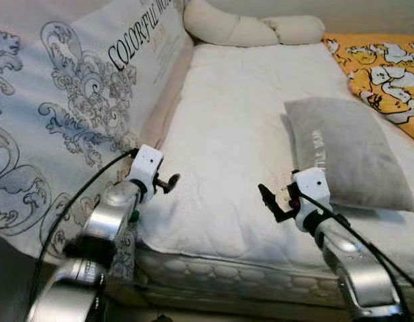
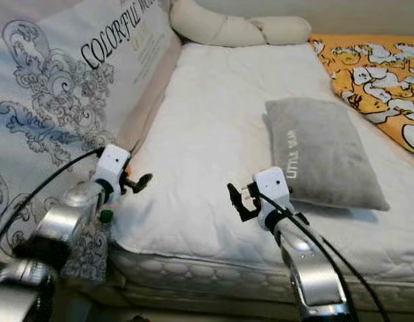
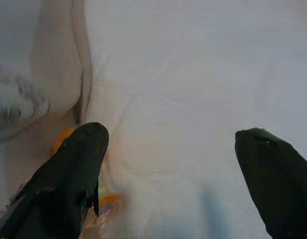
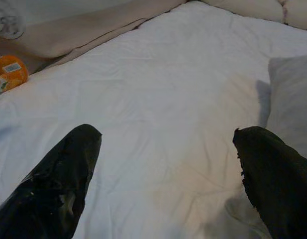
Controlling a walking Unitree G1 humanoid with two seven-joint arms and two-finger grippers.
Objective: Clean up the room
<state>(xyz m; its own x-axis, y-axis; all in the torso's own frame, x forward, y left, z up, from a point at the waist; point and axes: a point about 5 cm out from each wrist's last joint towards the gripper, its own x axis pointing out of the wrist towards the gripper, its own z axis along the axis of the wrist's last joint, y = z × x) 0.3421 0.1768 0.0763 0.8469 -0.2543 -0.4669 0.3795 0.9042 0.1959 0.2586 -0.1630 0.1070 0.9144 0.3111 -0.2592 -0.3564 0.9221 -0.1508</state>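
Two grippers hover over your white mattress (image 1: 227, 134), both spread wide, nothing held. Left gripper (image 1: 172, 182) sits at the mattress's left edge; the orange bottle (image 4: 9, 73) lies just beside and ahead of it, tucked against the beige side cushion (image 4: 93, 30), its label too small to read. Right gripper (image 1: 268, 200) has the grey pillow (image 1: 347, 154) close on its right, white lettering reading "LITTLE BEAR". Printed panel (image 1: 72, 100) left of your left gripper reads "COLORFUL". Cream bolster (image 1: 247, 28) and orange cartoon blanket (image 1: 381, 74) lie well ahead.
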